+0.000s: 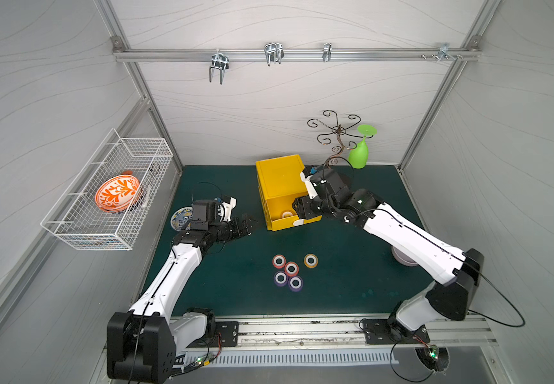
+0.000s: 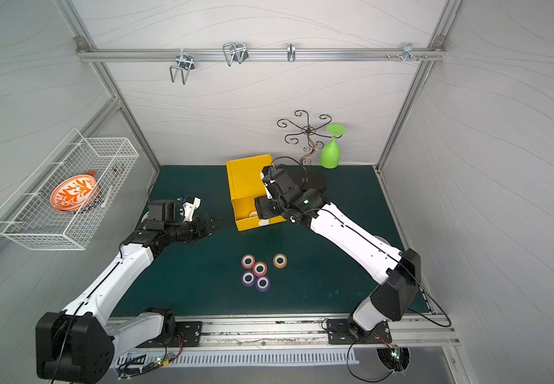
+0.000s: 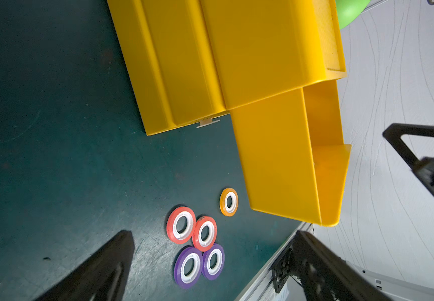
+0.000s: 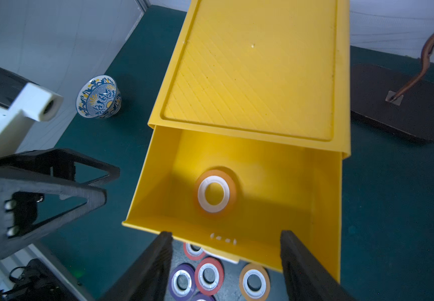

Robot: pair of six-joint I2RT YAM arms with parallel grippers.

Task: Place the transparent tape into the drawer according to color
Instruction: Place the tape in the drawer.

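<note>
The yellow cabinet (image 1: 279, 176) stands at the back of the green mat with its top drawer (image 4: 322, 208) pulled out. One orange tape (image 4: 213, 193) lies in the drawer, blurred. My right gripper (image 4: 226, 235) hangs over the drawer's front wall, open, holding nothing. On the mat in front lie two red tapes (image 1: 279, 261) (image 1: 291, 268), two purple tapes (image 1: 280, 278) (image 1: 295, 283) and another orange tape (image 1: 310, 260). My left gripper (image 1: 247, 226) hovers left of the cabinet, open and empty. The left wrist view shows the red tapes (image 3: 170, 226) and the purple tapes (image 3: 178, 271).
A blue-patterned bowl (image 1: 181, 217) sits behind my left wrist. A wire basket (image 1: 109, 199) with an orange bowl hangs on the left wall. A black metal stand (image 4: 398, 104) with a green glass (image 1: 360, 153) is right of the cabinet. A white object (image 1: 402, 257) lies under my right arm.
</note>
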